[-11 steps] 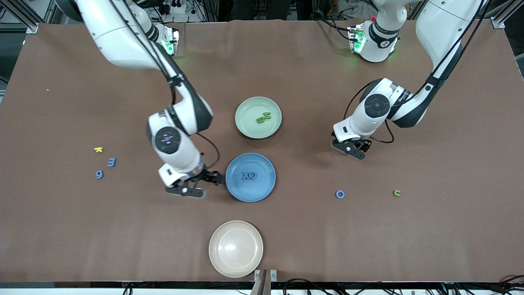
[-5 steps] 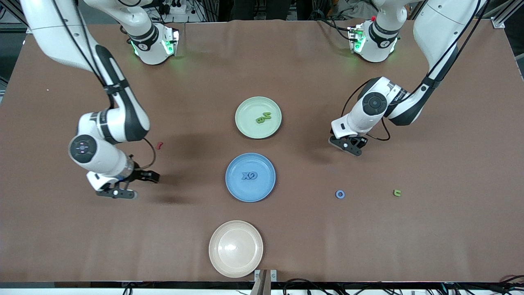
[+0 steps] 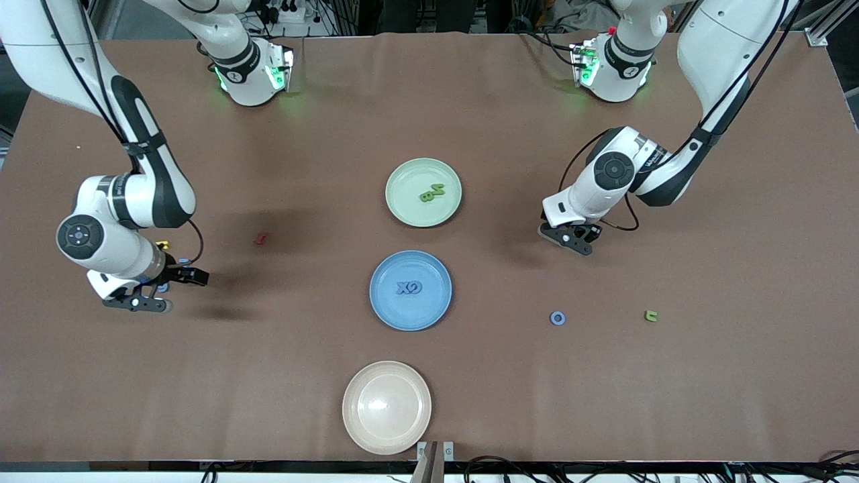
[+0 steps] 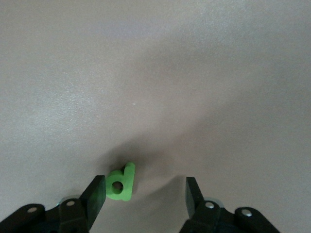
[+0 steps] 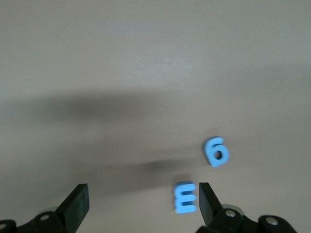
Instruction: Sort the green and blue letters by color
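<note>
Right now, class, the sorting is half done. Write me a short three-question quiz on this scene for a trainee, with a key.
1. True or false: the green P lies on the table between the left arm's open jaws.
2. How many letters lie on the blue plate?
3. Which blue character lies between the right arm's open jaws?
A) 3
B) O
C) X

Key: 1 true; 2 two; 3 A.
</note>
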Robot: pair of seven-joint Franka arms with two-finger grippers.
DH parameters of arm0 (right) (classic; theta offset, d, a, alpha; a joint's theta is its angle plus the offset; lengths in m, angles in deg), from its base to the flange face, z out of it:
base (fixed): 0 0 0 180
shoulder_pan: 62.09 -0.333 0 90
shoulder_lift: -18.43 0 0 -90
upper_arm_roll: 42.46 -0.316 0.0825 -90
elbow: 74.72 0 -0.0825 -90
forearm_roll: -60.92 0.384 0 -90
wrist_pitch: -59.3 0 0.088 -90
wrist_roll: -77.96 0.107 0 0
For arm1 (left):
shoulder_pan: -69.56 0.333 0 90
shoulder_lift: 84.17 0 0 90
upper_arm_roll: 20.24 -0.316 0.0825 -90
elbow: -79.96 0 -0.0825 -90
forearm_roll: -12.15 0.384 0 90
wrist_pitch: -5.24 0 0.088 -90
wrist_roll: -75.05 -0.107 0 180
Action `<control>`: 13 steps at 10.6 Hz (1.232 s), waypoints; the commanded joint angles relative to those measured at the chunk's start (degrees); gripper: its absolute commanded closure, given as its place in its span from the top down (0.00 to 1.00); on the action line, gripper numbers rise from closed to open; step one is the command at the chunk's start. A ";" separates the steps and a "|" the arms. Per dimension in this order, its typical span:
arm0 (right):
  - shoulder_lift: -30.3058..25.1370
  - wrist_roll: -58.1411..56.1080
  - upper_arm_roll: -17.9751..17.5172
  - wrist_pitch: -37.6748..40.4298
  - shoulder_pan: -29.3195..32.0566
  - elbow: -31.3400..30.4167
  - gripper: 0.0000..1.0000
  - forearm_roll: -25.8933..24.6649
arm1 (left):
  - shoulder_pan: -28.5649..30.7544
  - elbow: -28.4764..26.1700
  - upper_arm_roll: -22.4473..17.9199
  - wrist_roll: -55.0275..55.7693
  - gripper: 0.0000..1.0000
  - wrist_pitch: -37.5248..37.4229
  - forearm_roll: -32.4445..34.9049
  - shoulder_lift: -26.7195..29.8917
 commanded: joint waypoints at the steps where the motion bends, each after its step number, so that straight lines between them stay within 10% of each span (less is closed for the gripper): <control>1: -5.72 -5.29 -1.28 -6.17 5.97 -9.62 1.00 -0.72 | 0.63 0.34 0.21 -0.13 0.71 0.78 1.59 -0.75; 12: -1.60 -4.60 -1.28 -19.47 7.39 -15.62 1.00 2.01 | 2.83 1.30 0.03 -3.21 0.66 0.78 1.59 -1.80; 13: -1.42 -4.60 -1.28 -19.47 7.48 -15.71 0.88 2.01 | 2.74 1.30 0.03 -3.21 0.63 0.87 1.59 -1.98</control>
